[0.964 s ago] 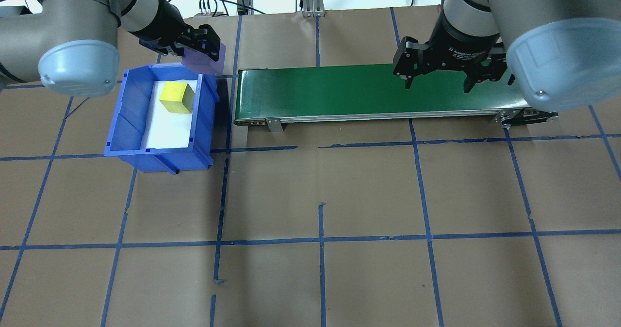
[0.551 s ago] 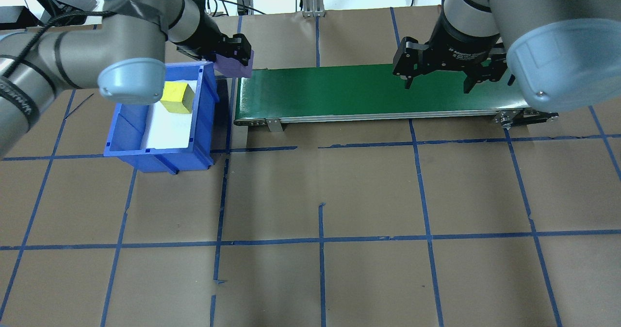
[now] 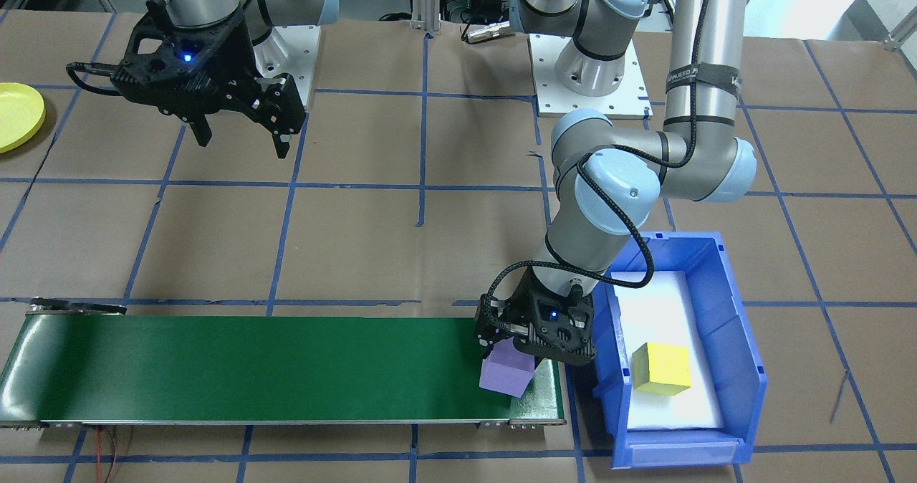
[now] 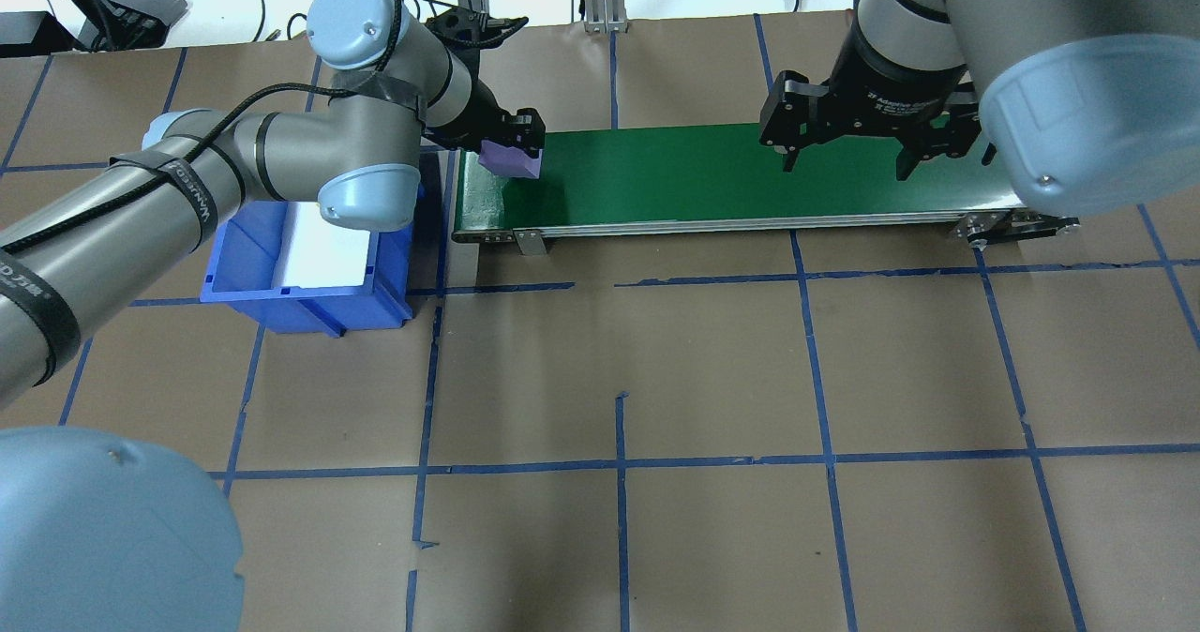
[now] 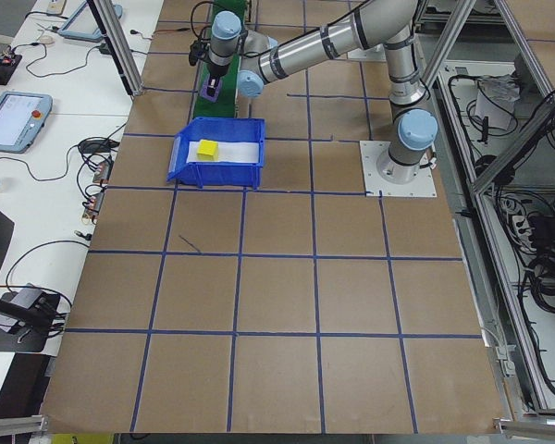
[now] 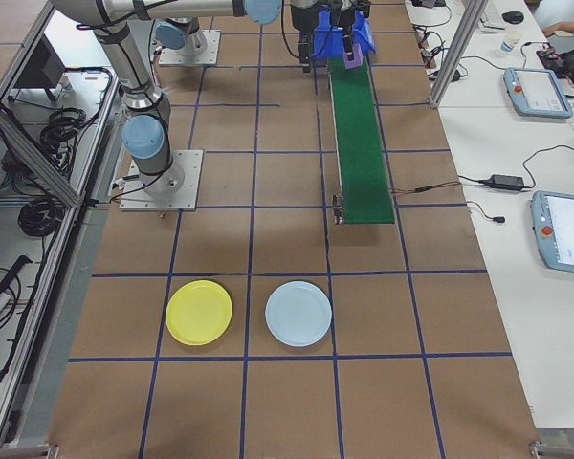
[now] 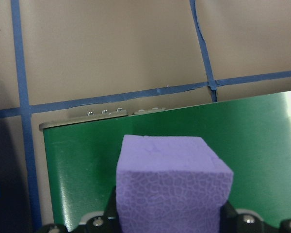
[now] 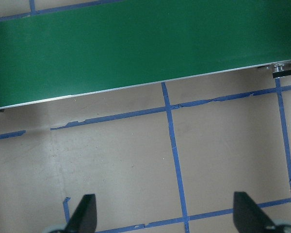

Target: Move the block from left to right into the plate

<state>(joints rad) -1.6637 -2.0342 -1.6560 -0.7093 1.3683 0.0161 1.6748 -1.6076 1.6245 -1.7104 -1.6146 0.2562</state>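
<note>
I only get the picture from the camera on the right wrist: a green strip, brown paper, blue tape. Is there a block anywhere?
Observer: Yes. The left gripper holds a purple block over the near end of the green conveyor belt.
Operator: Is that the only block?
Observer: No, a yellow block sits in a blue bin beside that end of the belt.
Operator: And the plate it goes to?
Observer: A yellow plate lies on the table beyond the belt's other end, next to a pale blue plate.
</note>
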